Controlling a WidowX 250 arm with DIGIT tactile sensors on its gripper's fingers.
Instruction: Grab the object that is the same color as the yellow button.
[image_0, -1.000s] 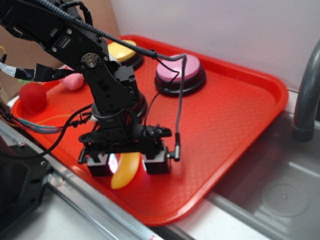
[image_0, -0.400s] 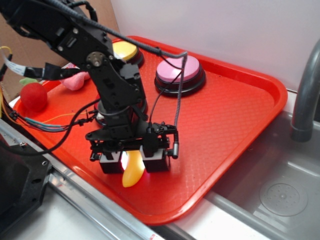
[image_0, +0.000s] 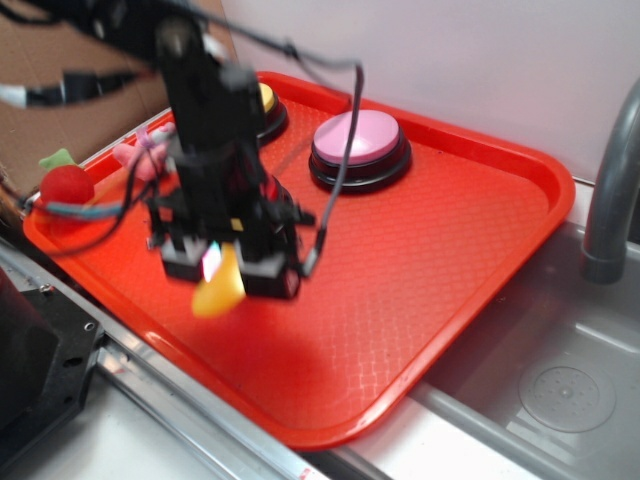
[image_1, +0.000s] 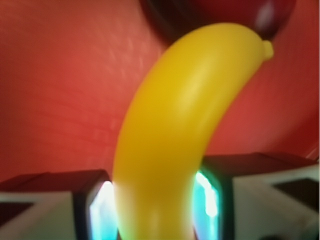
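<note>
My gripper (image_0: 222, 268) is shut on the yellow toy banana (image_0: 219, 286), which hangs from between the two black fingers above the red tray (image_0: 450, 250). In the wrist view the banana (image_1: 175, 135) fills the middle, squeezed between the two lit pads (image_1: 102, 207), and my gripper (image_1: 155, 210) is lifted clear of the tray floor. The yellow button (image_0: 267, 100) shows only as a sliver at the tray's back left, mostly hidden behind my arm.
A pink-topped button (image_0: 361, 148) stands at the back middle of the tray. A red ball toy (image_0: 67, 185) and a pink toy (image_0: 135, 152) lie at the tray's left end. A steel sink (image_0: 560, 390) with a grey faucet pipe (image_0: 610, 190) is at right.
My gripper closed on the banana, lifted it off the tray and carried it up and to the left. The arm is motion-blurred.
</note>
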